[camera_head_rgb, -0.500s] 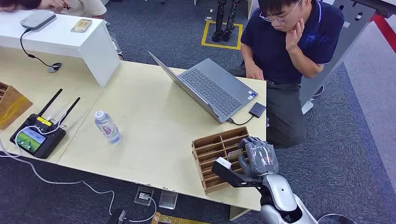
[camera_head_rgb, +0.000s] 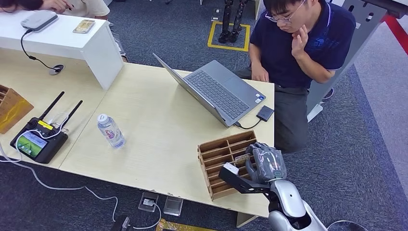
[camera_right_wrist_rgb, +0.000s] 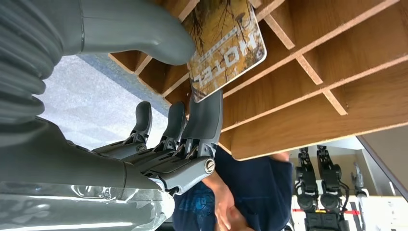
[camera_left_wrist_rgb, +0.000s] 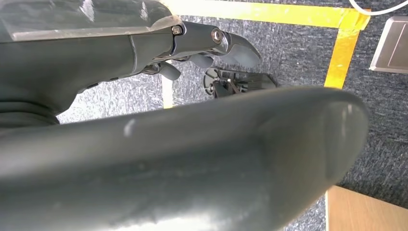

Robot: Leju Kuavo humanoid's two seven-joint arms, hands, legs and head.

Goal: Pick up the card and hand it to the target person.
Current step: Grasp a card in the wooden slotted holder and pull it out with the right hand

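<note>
card [camera_right_wrist_rgb: 226,43] | pinched by right hand [camera_head_rgb: 267,162] thumb and finger | over wooden organizer [camera_head_rgb: 219,153]

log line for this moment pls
right hand pinches hotel card | card in wooden organizer | person seated at laptop

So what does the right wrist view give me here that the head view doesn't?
Right wrist view alone: the card reads HOTEL, pinched between thumb and a finger at a slot of the wooden organizer. Head view alone: the table, laptop, water bottle and controller. Both share the right hand, the organizer and the seated person.
</note>
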